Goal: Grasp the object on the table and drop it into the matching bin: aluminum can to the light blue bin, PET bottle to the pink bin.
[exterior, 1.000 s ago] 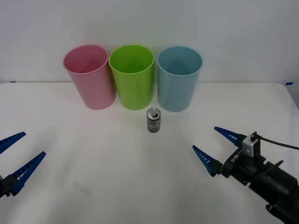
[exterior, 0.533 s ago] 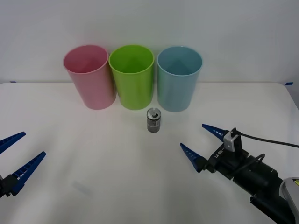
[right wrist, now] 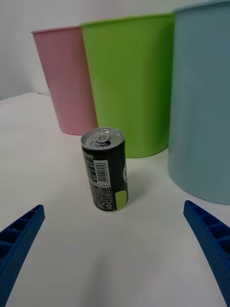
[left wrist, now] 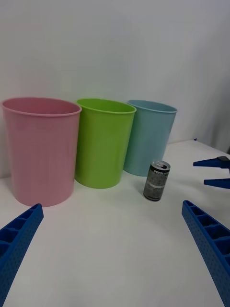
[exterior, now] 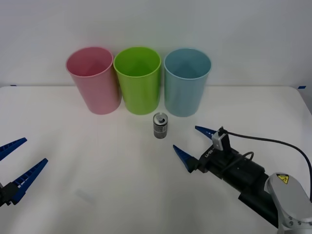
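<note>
While the left gripper point(exterior: 17, 165) waits spread wide at the near left edge of the table point(exterior: 97, 161), the right gripper point(exterior: 194, 142) lies low over the tabletop on the right, its blue fingers splayed apart and holding nothing, aimed toward the aluminum can point(exterior: 160, 125). That can stands upright just beyond the fingertips, a little to their left, apart from them and from the bins. Behind it, near the table's far edge, stand the pink bin point(exterior: 93, 79), a lime green bin point(exterior: 138, 79) and the light blue bin point(exterior: 186, 80) in a row, the can just in front of the gap between green and blue. By my reading this is the approach, the grasp not yet made. Next, the right gripper needs to advance until the can sits between its fingers, then squeeze without tipping it.
</note>
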